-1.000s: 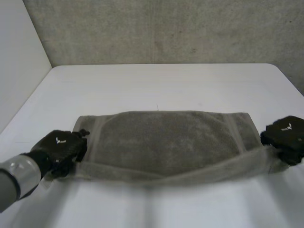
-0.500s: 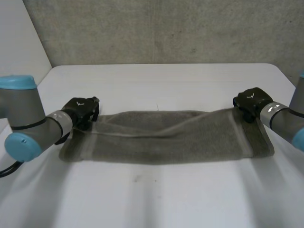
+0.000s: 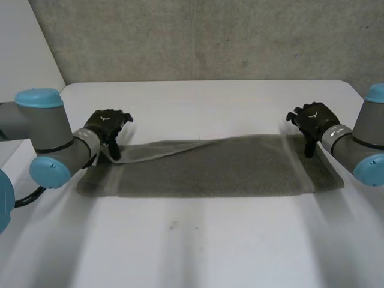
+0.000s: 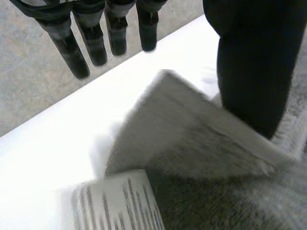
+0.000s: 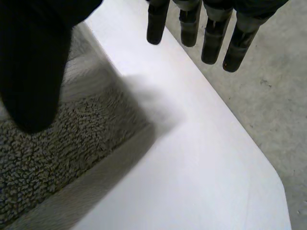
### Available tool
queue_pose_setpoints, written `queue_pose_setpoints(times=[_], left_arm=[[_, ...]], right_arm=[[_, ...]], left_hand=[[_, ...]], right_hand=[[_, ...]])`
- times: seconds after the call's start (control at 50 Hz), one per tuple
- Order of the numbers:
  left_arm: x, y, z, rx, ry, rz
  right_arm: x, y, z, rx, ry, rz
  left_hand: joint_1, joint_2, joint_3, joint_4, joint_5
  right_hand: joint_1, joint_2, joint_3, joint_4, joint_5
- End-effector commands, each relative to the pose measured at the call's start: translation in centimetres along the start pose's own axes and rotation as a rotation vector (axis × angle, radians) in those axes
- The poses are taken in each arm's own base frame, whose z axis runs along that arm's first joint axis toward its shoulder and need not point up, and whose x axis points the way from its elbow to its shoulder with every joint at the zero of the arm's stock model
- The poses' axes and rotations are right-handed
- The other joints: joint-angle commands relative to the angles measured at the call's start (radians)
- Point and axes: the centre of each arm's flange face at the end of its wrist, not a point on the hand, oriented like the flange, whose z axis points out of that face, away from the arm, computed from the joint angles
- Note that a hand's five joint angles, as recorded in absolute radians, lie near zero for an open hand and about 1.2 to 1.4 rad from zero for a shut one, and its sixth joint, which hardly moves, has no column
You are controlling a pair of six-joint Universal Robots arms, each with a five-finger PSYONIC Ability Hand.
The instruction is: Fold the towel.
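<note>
Letting go of the grey towel (image 3: 210, 171) after carrying its near edge across to the far one, leaving it folded in half on the worktop (image 3: 198, 240), with left robot hand (image 3: 107, 125) and right robot hand (image 3: 312, 117) spreading open at its far corners

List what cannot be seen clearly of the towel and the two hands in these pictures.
1. Head view: the left hand covers the far corner of the towel on that side.
2. Right wrist view: the thumb of the right hand hides part of the towel's end.
3. Head view: on the right half the upper layer covers the lower one, so their edge match is hidden there.
</note>
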Motion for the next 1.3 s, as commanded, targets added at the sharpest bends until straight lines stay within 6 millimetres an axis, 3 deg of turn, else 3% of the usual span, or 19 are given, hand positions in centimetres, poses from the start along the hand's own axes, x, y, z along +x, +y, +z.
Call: queue_pose_setpoints(times=[0.02, 0.08, 0.16, 0.3, 0.4, 0.5, 0.56, 0.66, 0.9, 1.1, 1.18, 1.3], left_arm=[[-0.1, -3.7, -1.7, 0.078, -0.011, 0.017], [-0.3, -4.4, -2.3, 0.09, -0.017, 0.021], [-0.9, -6.4, -4.6, 0.124, -0.035, 0.029], [-0.8, -6.9, -7.8, 0.127, -0.044, 0.034], [0.0, -5.1, -10.0, 0.092, -0.035, 0.027], [0.5, -3.8, -10.6, 0.101, -0.04, 0.031], [0.8, -2.9, -10.9, 0.097, -0.04, 0.029], [1.0, -1.9, -11.1, 0.076, -0.039, 0.023], [1.2, -1.3, -11.2, 0.061, -0.034, 0.015], [1.3, -1.0, -11.3, 0.055, -0.033, 0.013], [1.3, -1.0, -11.3, 0.057, -0.032, 0.014], [1.3, -1.0, -11.2, 0.067, -0.037, 0.016]], right_arm=[[1.3, -3.1, -1.5, 0.064, 0.031, -0.003], [2.1, -4.4, -2.6, 0.087, 0.045, 0.021], [3.2, -6.2, -4.9, 0.111, 0.067, 0.046], [2.6, -6.7, -7.8, 0.089, 0.049, 0.05], [2.1, -4.7, -9.5, 0.026, 0.026, 0.08], [0.7, -1.2, -10.7, -0.056, -0.029, 0.123], [0.3, -0.5, -10.9, -0.069, -0.044, 0.134], [-0.1, 2.4, -11.3, -0.113, -0.055, 0.176], [-1.3, 4.6, -10.6, -0.152, -0.084, 0.196], [-0.7, 5.7, -9.7, -0.156, -0.062, 0.198], [-0.3, 6.1, -9.4, -0.157, -0.049, 0.197], [1.1, 6.8, -9.1, -0.161, -0.003, 0.193]], left_hand=[[-0.073, -0.065, -0.069, -0.068, -0.085], [-0.073, -0.065, -0.069, -0.068, -0.085], [-0.073, -0.065, -0.069, -0.068, -0.085], [-0.069, -0.061, -0.066, -0.064, -0.081], [-0.066, -0.059, -0.063, -0.061, -0.078], [-0.066, -0.059, -0.063, -0.061, -0.078], [-0.066, -0.059, -0.063, -0.061, -0.078], [-0.066, -0.059, -0.063, -0.061, -0.078], [-0.066, -0.059, -0.063, -0.061, -0.078], [-0.066, -0.059, -0.063, -0.061, -0.078], [-0.066, -0.059, -0.063, -0.061, -0.078], [-0.066, -0.059, -0.063, -0.061, -0.078]], right_hand=[[-0.065, -0.053, -0.054, -0.059, -0.086], [-0.065, -0.053, -0.054, -0.059, -0.086], [-0.065, -0.053, -0.054, -0.059, -0.086], [-0.065, -0.053, -0.054, -0.059, -0.086], [-0.065, -0.053, -0.054, -0.059, -0.086], [0.071, 0.083, 0.082, 0.077, 0.05], [0.104, 0.116, 0.115, 0.11, 0.083], [0.221, 0.233, 0.232, 0.227, 0.2], [0.414, 0.426, 0.426, 0.421, 0.394], [0.764, 0.776, 0.776, 0.771, 0.743], [1.133, 1.145, 1.144, 1.139, 1.112], [1.156, 1.168, 1.168, 1.163, 1.136]])
